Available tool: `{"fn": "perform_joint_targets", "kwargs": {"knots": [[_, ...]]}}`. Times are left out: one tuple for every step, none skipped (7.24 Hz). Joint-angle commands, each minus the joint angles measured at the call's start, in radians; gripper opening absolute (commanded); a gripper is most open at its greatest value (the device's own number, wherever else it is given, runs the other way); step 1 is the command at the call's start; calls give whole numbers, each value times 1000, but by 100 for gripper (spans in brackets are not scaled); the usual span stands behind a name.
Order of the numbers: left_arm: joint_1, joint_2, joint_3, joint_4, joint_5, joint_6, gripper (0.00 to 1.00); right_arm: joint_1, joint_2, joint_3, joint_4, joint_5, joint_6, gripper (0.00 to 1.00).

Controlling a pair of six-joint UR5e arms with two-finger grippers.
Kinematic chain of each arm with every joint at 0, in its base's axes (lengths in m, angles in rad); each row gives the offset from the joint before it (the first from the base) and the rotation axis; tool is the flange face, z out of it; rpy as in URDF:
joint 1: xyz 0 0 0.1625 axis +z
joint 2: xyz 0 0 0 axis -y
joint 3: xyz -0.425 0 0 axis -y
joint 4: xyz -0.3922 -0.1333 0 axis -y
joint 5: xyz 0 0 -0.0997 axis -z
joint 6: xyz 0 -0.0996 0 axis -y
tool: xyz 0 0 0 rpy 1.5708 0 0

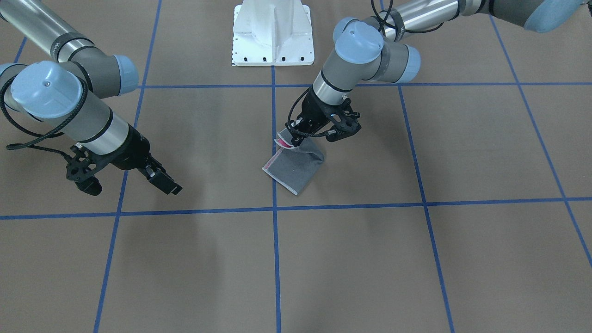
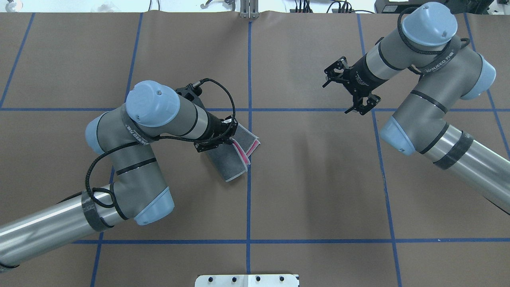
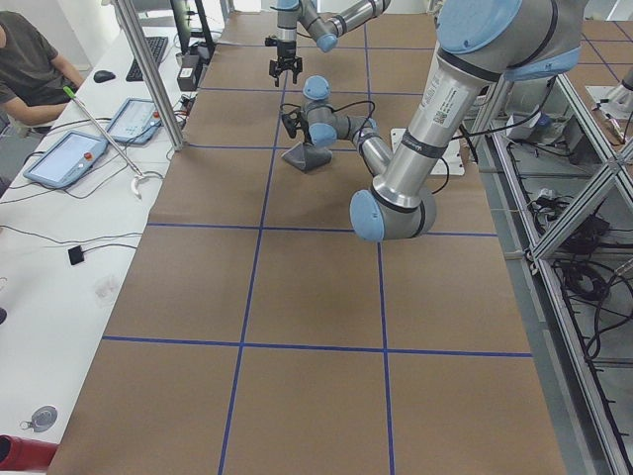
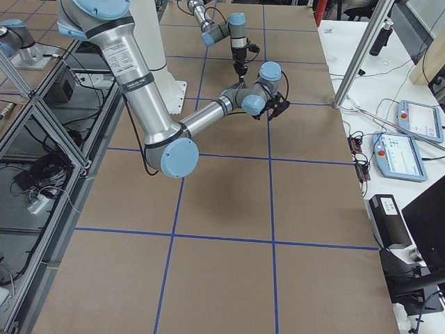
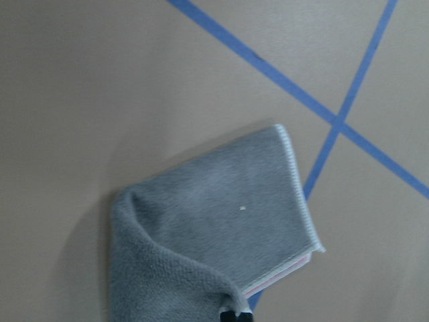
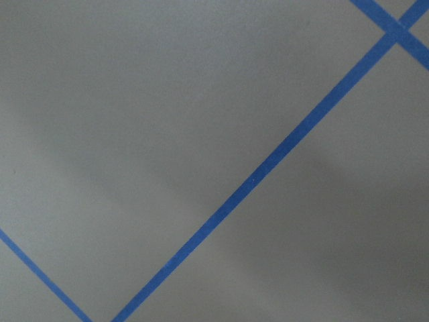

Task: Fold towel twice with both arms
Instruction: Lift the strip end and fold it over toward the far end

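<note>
Sprawling under everything was the brown table (image 2: 318, 179) with its blue tape grid (image 2: 249, 199). The left arm (image 2: 159, 119) reached to the middle, while the right arm (image 2: 430, 99) hung off to the side. The folded towel (image 2: 229, 165) sat grey side out by the centre line, with one corner lifted. The left gripper (image 2: 233, 137) was pinched tight on that corner, and the right gripper (image 2: 350, 89) was spread wide, holding nothing.

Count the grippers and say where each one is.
2. The left gripper pinches the folded towel's raised edge near the table's middle; the right gripper hangs open above the table, apart from the towel.
</note>
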Motion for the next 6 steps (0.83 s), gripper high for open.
{"fn": "perform_joint_targets", "kwargs": {"knots": [[-20, -66, 92, -10, 0, 2, 0, 2, -2, -12, 2, 0, -6, 100], [-28, -89, 113, -10, 0, 2, 0, 2, -2, -18, 2, -3, -6, 100], [-32, -99, 117, -12, 0, -1, 0, -1, 0, -24, 3, -8, -6, 100], [-41, -100, 117, -12, 0, -1, 0, -1, 0, -24, 3, -8, -6, 100], [-44, -105, 118, -12, 0, -2, 0, -1, 0, -24, 3, -9, -6, 100], [-47, -111, 120, -12, 0, -4, 0, -1, 0, -24, 3, -9, -6, 100]]}}
